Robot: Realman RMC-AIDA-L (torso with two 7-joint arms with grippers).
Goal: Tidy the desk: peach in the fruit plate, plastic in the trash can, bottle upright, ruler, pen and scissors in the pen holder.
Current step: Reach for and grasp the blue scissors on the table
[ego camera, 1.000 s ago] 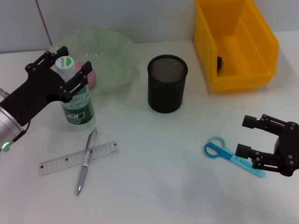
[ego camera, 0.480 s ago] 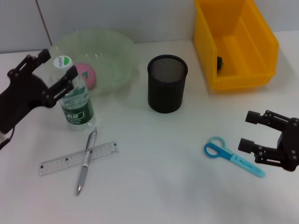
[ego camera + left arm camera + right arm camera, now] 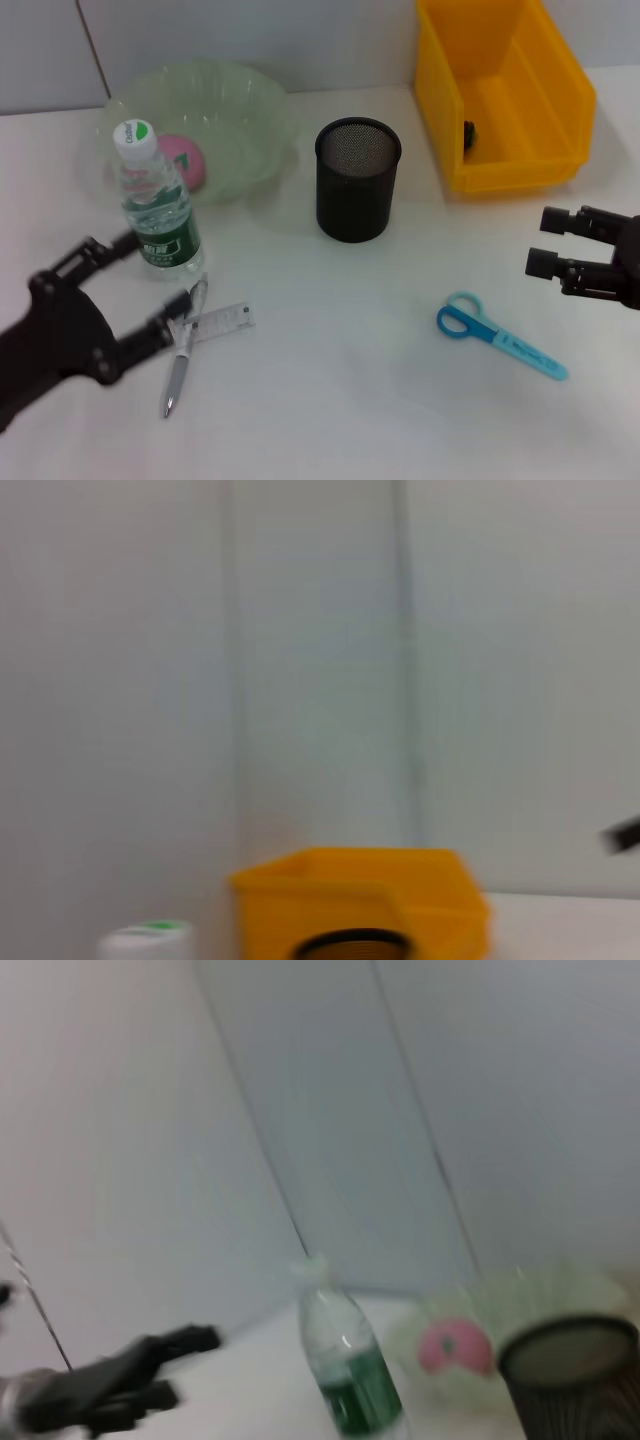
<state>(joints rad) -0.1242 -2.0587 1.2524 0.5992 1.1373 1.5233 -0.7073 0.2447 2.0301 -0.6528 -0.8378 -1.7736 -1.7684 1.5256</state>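
The bottle [image 3: 155, 200] stands upright on the table in front of the green fruit plate [image 3: 250, 110], which holds the pink peach [image 3: 184, 160]. My left gripper [image 3: 160, 271] is open, well above the crossed ruler [image 3: 222, 321] and pen [image 3: 181, 366], just in front of the bottle. It covers the ruler's left part. The blue scissors [image 3: 495, 336] lie flat at the right. My right gripper [image 3: 545, 240] hangs open behind and to the right of them. The black mesh pen holder [image 3: 358, 182] stands at the centre. The right wrist view shows the bottle [image 3: 345, 1372], the peach [image 3: 455, 1348] and the left gripper [image 3: 110, 1380].
The yellow trash can [image 3: 505, 90] sits at the back right with a small dark item [image 3: 469, 133] inside. The left wrist view shows that trash can [image 3: 360, 895] and the bottle's cap [image 3: 145, 940]. A wall runs behind the table.
My left gripper has let go of the upright bottle and moved toward the front, over the ruler and pen. My right gripper has drawn back and right, away from the scissors.
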